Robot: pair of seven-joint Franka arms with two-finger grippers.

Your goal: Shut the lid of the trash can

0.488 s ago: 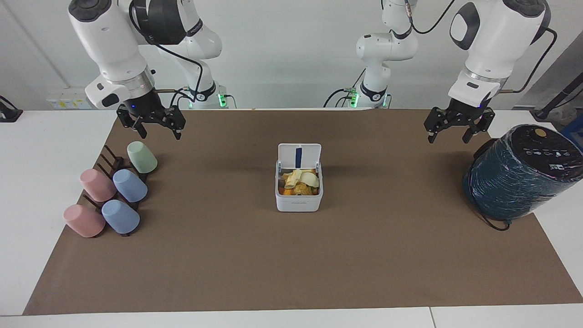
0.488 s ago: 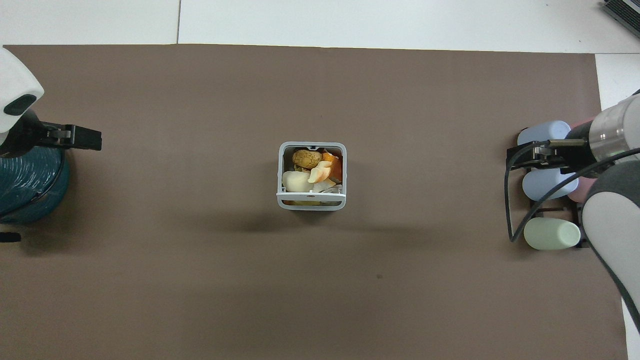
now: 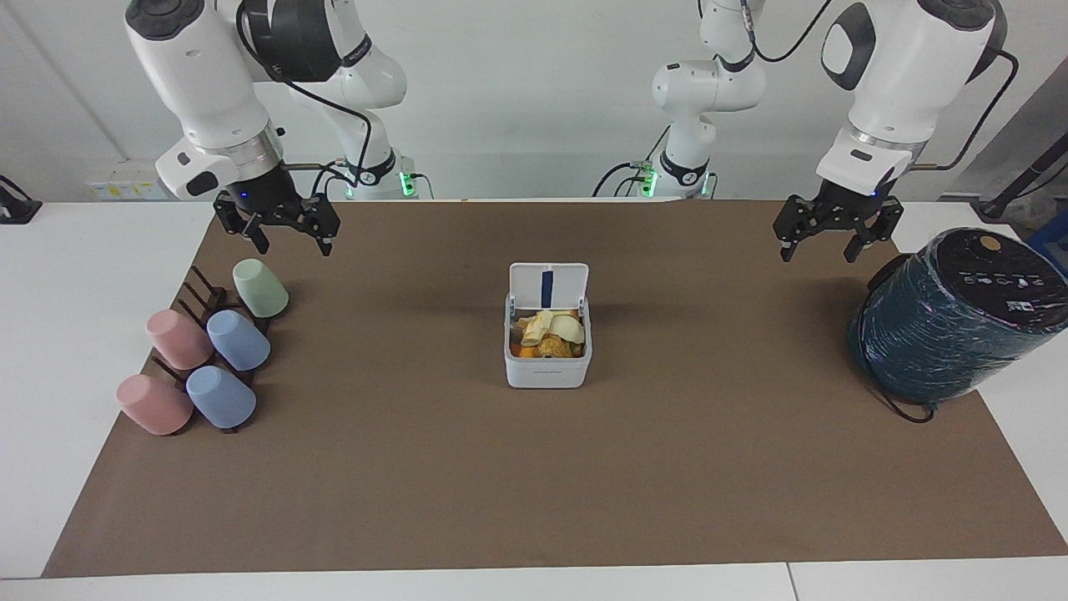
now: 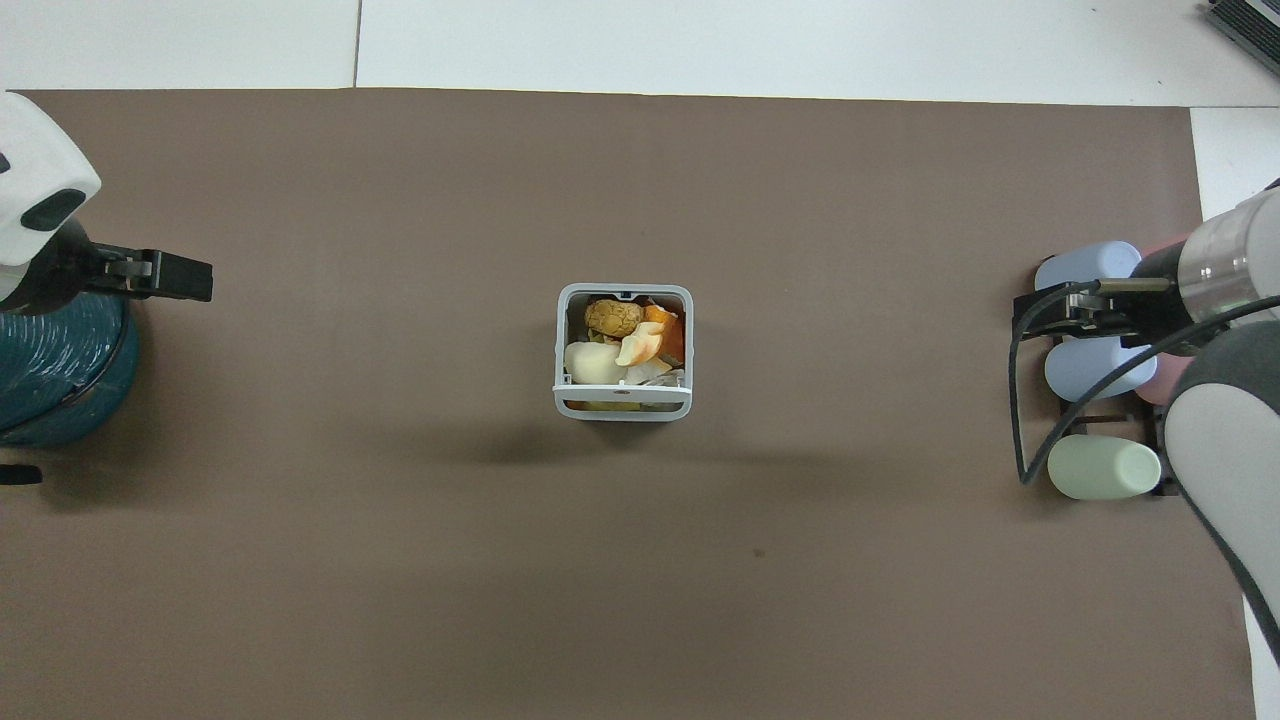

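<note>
Overhead view: trash can (image 4: 622, 405) full of scraps, lid (image 3: 548, 286) upright — no legible writing. Left gripper (image 3: 825, 243) and right gripper (image 3: 284, 237) hover, fingers apart.

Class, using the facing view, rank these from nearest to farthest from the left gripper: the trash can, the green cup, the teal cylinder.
From the left gripper:
1. Teal cylinder, just beside it at the left arm's end.
2. Trash can, mid-table, lid up.
3. Green cup, at the right arm's end.
</note>
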